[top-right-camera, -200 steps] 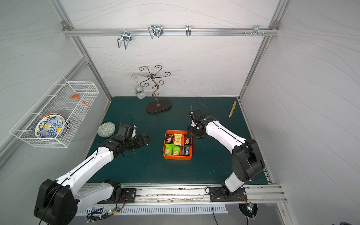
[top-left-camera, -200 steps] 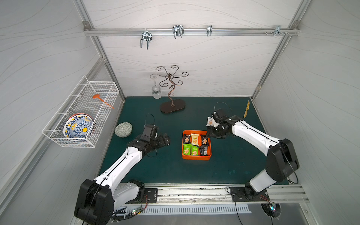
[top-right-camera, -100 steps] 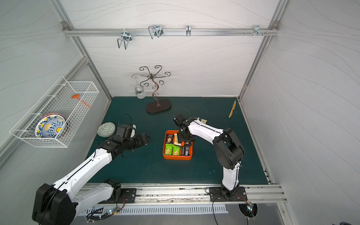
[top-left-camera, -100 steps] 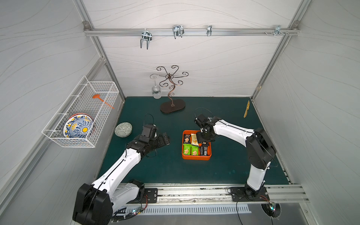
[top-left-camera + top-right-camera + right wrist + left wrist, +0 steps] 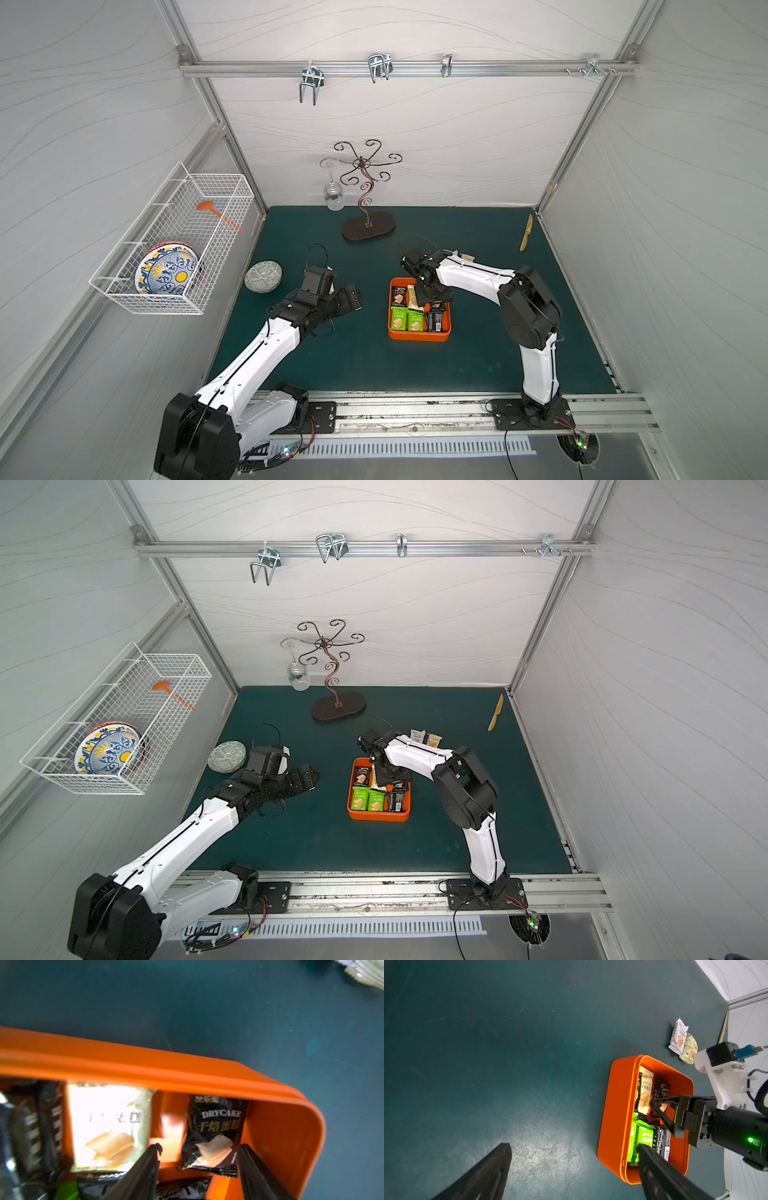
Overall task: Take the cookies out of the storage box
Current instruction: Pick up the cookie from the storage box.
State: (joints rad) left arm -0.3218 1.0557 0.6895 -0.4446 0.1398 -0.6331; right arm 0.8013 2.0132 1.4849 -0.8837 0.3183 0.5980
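Right end effector (image 5: pixel 199 1147), a second ago out over the worktop (image 5: pixel 353 365) beyond the box (image 5: pixel 417 337), has swung back and now dips into the box; the left end effector (image 5: pixel 353 297) has scarcely shifted. Jaws of the right end effector stand partly open and hold nothing. They sit one either side of a black packet (image 5: pixel 214 1132) that leans on the box wall just ahead of the fingertips (image 5: pixel 155 1149). A pale packet (image 5: pixel 108 1126) lies beside it, outside the jaw gap. Straddling a single packet in a sparsely filled corner probably lets the jaws close on it alone, without catching its neighbours. Most cookies (image 5: pixel 398 322) remain in the box, beside and behind this end effector. Two packets (image 5: pixel 417 736) lie on the worktop beyond it, evidently the drop spot. The left end effector hovers spread wide and empty, near the box but apart from it, seemingly held back so that the arms do not clash.
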